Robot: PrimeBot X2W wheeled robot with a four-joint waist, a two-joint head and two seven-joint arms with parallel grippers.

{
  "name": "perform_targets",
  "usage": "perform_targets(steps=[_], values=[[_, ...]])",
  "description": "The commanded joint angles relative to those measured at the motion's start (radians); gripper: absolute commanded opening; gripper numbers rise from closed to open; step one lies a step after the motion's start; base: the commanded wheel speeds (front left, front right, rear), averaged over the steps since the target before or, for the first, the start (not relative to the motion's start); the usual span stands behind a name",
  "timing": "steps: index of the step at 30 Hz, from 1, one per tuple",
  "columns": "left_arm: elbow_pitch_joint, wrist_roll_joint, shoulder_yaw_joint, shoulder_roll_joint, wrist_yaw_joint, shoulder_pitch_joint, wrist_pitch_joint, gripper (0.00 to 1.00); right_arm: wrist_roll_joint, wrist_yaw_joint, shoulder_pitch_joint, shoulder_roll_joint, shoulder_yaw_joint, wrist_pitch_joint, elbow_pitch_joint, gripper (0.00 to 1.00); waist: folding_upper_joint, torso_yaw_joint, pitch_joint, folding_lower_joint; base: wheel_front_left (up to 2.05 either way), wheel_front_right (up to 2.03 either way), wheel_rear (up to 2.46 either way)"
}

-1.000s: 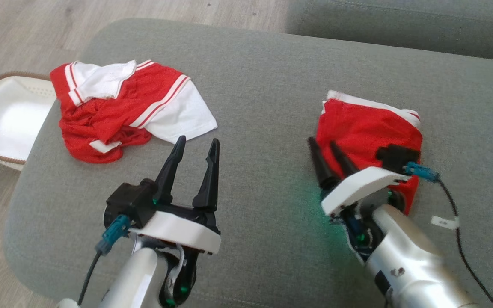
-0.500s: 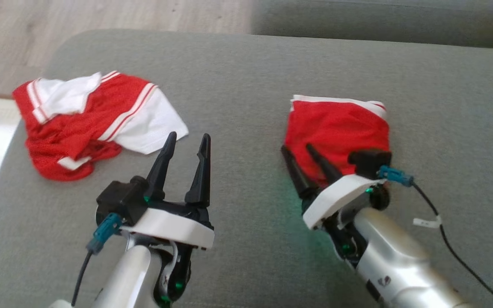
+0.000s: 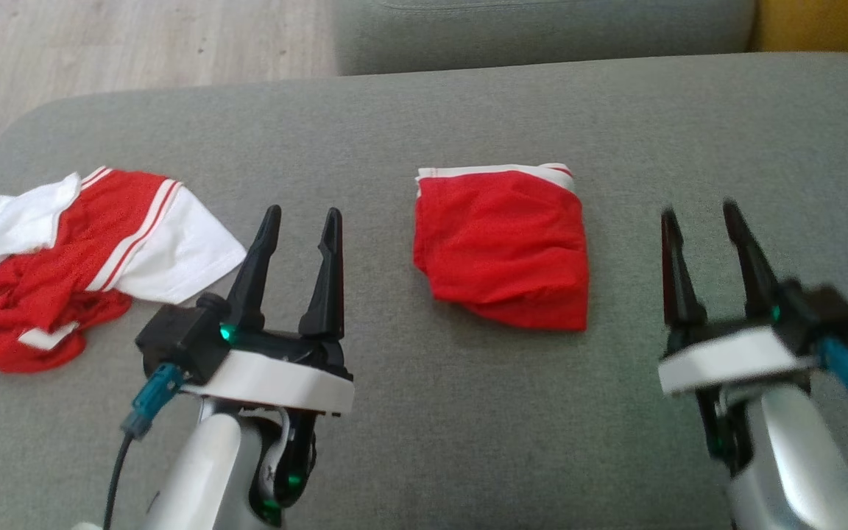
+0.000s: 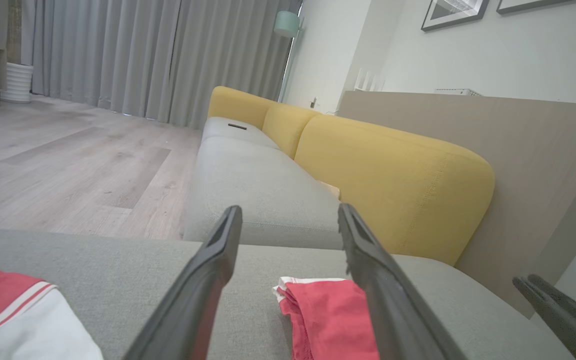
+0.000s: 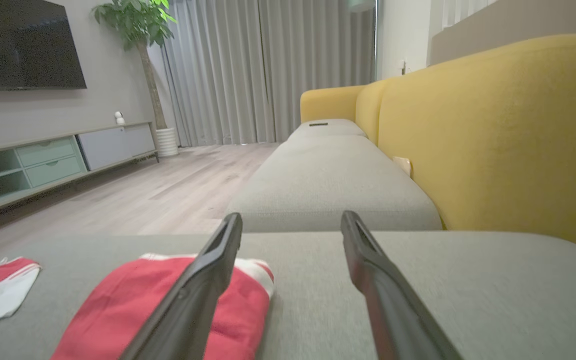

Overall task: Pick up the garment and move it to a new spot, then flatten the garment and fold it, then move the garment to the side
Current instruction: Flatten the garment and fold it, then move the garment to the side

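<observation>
This is a home living room. A long sofa point(image 5: 493, 135) with yellow back cushions and grey seat pads point(image 5: 333, 185) runs beside a pale wooden floor point(image 4: 68, 165). Full-length grey curtains point(image 5: 228, 70) cover the far wall, with a tall potted plant point(image 5: 140, 30) beside them. A dark television point(image 5: 18, 45) hangs above a low cabinet point(image 5: 58, 155) with drawers. Framed pictures point(image 4: 453, 12) hang high on the wall behind the sofa, near a pale green lamp shade point(image 4: 287, 23). A folded red garment point(image 3: 501, 250) lies on the nearest seat.

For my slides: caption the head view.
Open left pincer and right pincer flank a folded red garment on the grey cushion; a crumpled red-and-white garment lies left.
</observation>
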Motion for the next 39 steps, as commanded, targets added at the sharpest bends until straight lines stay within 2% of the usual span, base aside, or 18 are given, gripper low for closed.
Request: perform_targets(steps=[1,11,18,22,27,33,39], values=[[-0.043,0.014,0.042,0.007,-0.003,-0.038,-0.006,1.00,-0.016,0.008,-0.002,0.015,0.014,-0.006,-0.077,1.00,0.0000,-0.012,-0.001,0.0000,0.00,0.00,0.00],[-0.032,0.058,0.050,0.007,-0.017,0.011,-0.006,1.00,0.034,0.008,0.116,0.015,-0.028,-0.003,-0.172,1.00,0.0000,-0.031,-0.003,0.0000,0.00,0.00,0.00],[-0.039,0.054,0.031,0.007,-0.016,0.008,-0.006,1.00,0.029,0.008,0.110,0.016,-0.036,0.014,-0.189,1.00,0.0000,-0.014,0.019,0.0000,0.00,0.00,0.00],[-0.042,0.049,0.012,0.007,-0.017,-0.016,-0.006,1.00,0.013,0.008,0.081,0.016,-0.019,0.068,-0.178,1.00,0.0000,0.011,0.049,0.0000,0.00,0.00,0.00],[-0.043,0.041,-0.006,0.007,-0.018,-0.042,-0.006,1.00,0.045,0.008,0.004,0.016,0.007,0.185,-0.096,1.00,0.0000,0.051,0.094,0.0000,0.00,0.00,0.00],[-0.037,0.027,-0.033,0.007,-0.019,-0.065,-0.006,1.00,0.120,0.008,-0.106,0.016,0.003,0.312,0.087,1.00,0.0000,0.107,0.133,0.0000,0.00,0.00,0.00],[-0.032,0.016,-0.045,0.007,-0.014,-0.075,-0.006,1.00,0.167,0.008,-0.191,0.016,-0.011,0.364,0.251,1.00,0.0000,0.149,0.153,0.0000,0.00,0.00,0.00]])
